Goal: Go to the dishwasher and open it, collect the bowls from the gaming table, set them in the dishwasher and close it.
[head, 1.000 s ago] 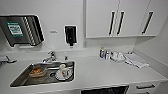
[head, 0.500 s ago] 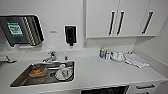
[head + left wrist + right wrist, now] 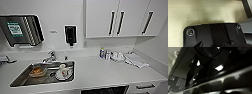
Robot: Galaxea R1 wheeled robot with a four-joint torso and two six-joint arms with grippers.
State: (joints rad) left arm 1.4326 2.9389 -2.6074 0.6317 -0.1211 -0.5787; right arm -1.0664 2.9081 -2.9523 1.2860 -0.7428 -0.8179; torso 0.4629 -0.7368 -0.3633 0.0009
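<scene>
Dishwasher [image 3: 105, 90] is sitting as a dark opening under the surface [image 3: 100, 72] right of the sink [image 3: 22, 78], nothing is shifting since a second ago, and you cannot tell either end effector's state.

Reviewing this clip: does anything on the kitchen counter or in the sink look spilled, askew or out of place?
Nothing looks spilled or broken. The sink holds unwashed dishes: a bowl with brownish remains and a white cup on a plate. A cloth lies loosely crumpled on the counter at the right.
</scene>
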